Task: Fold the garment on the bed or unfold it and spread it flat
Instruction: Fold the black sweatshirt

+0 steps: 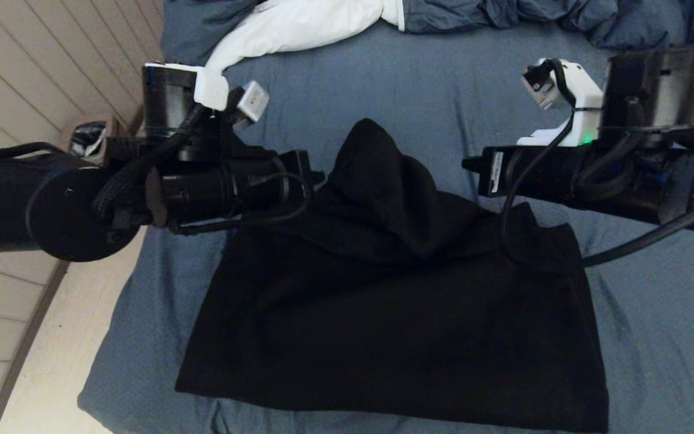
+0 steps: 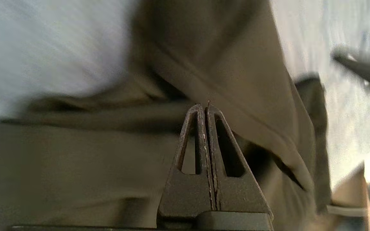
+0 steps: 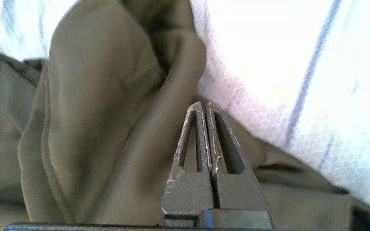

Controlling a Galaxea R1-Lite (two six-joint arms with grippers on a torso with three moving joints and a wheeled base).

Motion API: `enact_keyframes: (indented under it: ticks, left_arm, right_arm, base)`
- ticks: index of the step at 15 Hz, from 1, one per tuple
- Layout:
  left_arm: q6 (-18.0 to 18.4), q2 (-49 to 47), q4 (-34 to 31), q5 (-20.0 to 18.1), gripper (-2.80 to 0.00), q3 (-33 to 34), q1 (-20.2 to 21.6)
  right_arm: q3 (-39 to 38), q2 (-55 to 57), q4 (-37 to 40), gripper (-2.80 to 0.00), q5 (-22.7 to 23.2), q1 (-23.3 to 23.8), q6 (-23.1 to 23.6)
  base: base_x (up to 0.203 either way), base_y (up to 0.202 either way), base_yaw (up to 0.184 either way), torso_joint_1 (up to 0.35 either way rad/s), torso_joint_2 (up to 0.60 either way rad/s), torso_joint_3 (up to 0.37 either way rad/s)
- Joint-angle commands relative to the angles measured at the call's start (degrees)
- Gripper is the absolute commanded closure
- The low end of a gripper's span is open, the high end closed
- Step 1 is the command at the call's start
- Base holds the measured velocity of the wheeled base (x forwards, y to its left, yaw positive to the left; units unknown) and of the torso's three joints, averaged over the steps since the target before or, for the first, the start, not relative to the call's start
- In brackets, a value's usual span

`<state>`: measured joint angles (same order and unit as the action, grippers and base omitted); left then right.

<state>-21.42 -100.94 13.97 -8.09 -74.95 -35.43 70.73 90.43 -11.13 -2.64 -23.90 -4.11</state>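
On the bed point(image 1: 383, 78) the garment point(image 1: 395, 313) lies as a folded block, its hood bunched up on top. Left pincer point(image 2: 206, 106) and right pincer point(image 3: 204, 106) are both closed and empty; the hood likely needs tucking.

A puffy blue-grey duvet point(image 1: 540, 15) with white lining point(image 1: 293, 27) lies bunched along the far edge. Pale wooden plank flooring point(image 1: 40, 60) runs beside, holding a small dark object point(image 1: 88, 138).

Left arm point(image 1: 142, 193) reaching in level from the left, right arm point(image 1: 594, 175) level from the right, tips pointing toward each other, left gripper point(image 2: 207, 107) fingers pressed together, right gripper point(image 3: 206, 106) likewise closed
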Motion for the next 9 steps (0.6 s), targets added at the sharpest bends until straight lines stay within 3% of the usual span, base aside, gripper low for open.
enact_keyframes:
  ticks: [1, 2, 9]
  left_arm:
    - [-0.4, -1.7, 0.3, -0.3, 0.0, 1.0, -2.3]
    - [-0.6, -2.5, 0.2, 0.2, -2.8, 0.7, -2.3]
    - [-0.5, -4.6, 1.0, 1.5, -2.8, -0.5, -1.9]
  right_arm:
    - [1.0, -0.2, -0.1, 0.0, 1.8, 2.8, 0.0]
    - [1.0, -0.1, -0.1, 0.0, 3.2, 3.7, 0.0]
    - [1.3, 0.3, -0.4, 0.0, 6.1, 4.7, 0.0]
  base:
    - [0.0, 0.0, 0.0, 0.0, 0.0, 0.0]
    - [0.0, 0.0, 0.0, 0.0, 0.0, 0.0]
    - [0.0, 0.0, 0.0, 0.0, 0.0, 0.0]
